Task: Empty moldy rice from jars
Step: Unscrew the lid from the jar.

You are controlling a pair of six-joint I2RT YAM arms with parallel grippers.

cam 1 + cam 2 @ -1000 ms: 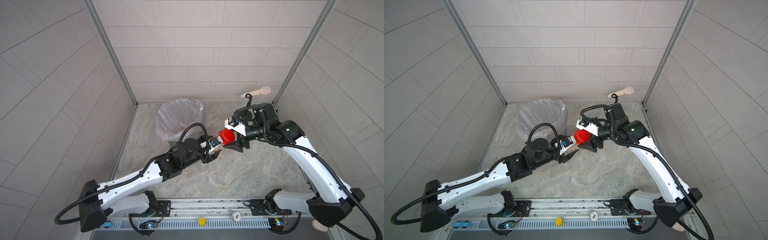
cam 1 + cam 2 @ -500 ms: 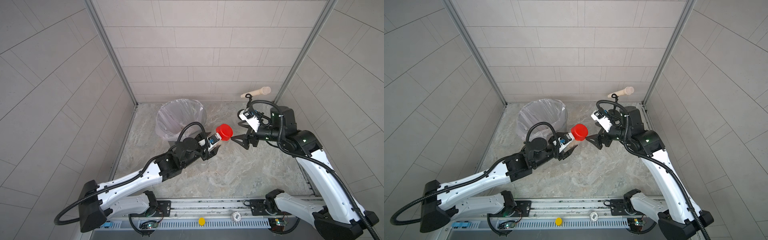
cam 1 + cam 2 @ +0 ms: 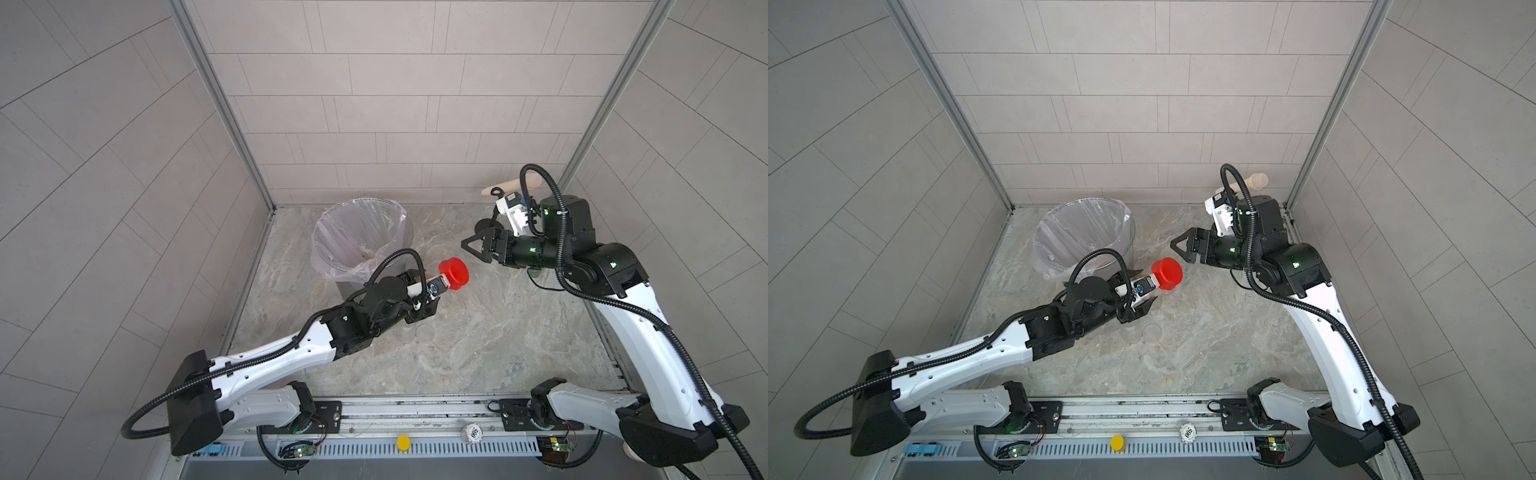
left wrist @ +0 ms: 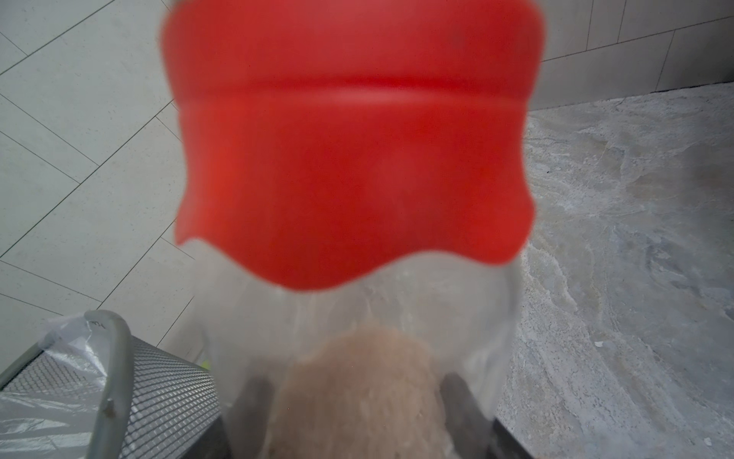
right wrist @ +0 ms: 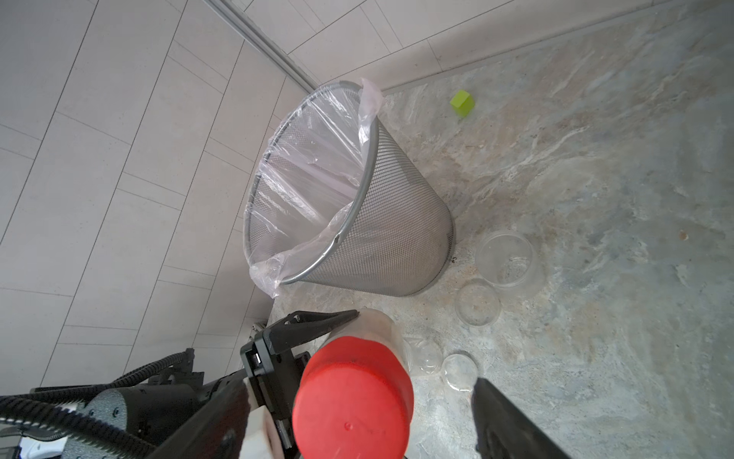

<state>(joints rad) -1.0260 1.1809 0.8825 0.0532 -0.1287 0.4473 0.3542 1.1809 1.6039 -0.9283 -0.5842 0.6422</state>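
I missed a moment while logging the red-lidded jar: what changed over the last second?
The right gripper left the bright red screw lid and drew back to the right, open and empty. The left gripper still holds the small clear jar in place, lid on.

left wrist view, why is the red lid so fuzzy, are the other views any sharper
Left wrist view: the red lid sits too close to the lens, so it and the rice blur while the floor is sharper. Right wrist view: the bin mesh is crisp. Both top views: sharp, evenly lit, wall lines straight.
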